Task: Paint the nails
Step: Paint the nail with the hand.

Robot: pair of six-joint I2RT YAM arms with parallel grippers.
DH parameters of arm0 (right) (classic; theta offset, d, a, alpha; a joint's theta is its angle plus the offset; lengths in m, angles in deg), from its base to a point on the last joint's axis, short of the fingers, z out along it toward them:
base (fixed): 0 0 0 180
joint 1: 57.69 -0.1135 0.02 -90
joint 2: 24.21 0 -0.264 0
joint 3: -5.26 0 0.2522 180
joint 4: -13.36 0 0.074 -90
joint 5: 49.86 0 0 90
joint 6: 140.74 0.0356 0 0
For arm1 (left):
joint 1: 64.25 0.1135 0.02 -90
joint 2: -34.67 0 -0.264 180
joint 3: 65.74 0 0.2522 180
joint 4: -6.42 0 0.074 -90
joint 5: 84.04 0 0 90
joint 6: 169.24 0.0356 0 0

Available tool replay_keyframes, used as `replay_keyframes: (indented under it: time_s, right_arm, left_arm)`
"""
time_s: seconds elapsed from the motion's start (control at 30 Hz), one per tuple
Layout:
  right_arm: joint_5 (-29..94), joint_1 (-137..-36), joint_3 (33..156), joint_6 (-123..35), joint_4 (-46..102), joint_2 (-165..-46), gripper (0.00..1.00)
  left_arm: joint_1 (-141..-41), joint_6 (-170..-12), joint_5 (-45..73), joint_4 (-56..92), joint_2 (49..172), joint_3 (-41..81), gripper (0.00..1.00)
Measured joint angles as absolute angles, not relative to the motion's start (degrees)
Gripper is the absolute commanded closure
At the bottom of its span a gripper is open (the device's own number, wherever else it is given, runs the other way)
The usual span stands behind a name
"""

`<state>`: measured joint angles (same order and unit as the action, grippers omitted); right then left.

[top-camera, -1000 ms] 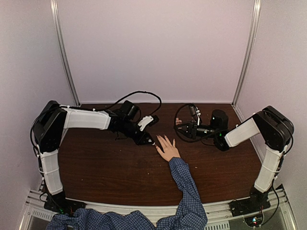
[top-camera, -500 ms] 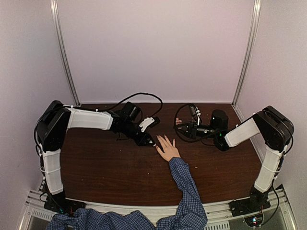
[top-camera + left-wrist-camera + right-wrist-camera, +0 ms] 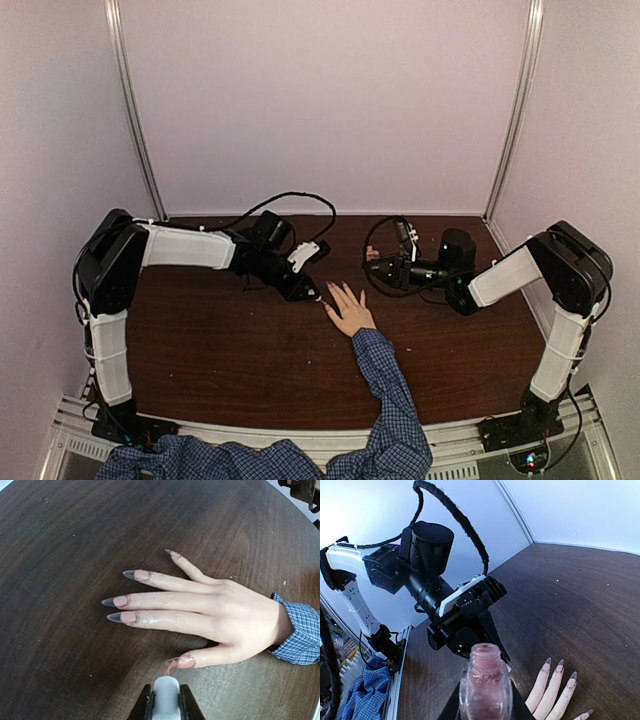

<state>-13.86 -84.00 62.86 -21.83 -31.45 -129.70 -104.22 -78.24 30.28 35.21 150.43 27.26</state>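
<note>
Left jaws pinch the white brush cap (image 3: 165, 692) at six o'clock; right jaws grip the open polish bottle (image 3: 485, 680). Hand (image 3: 235, 615) flat on the desk (image 3: 65, 540). All five nails (image 3: 120, 601) show pink, patchy, tips bare. Touch-ups left, I'd say.

Dark wood-grain worktop (image 3: 220, 350). One hand (image 3: 352, 315) flat on it, palm down, just right of centre; nails (image 3: 330, 288) toward upper left, checked sleeve (image 3: 385, 385) toward bottom edge.
</note>
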Motion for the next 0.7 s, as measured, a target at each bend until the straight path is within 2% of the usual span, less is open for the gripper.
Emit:
replay_keyframes:
  time_s: [0.4, 0.7]
  right_arm:
    - [-13.8, -84.0, 62.9, -21.8, -31.5, -129.7, 1.0]
    - [-13.8, -84.0, 61.1, -22.2, -32.4, -129.1, 1.0]
  left_arm:
    - [-102.5, -81.1, 26.1, 34.1, 149.6, 26.6, 1.0]
    - [-102.5, -83.3, 26.1, 33.2, 136.8, 20.5, 1.0]
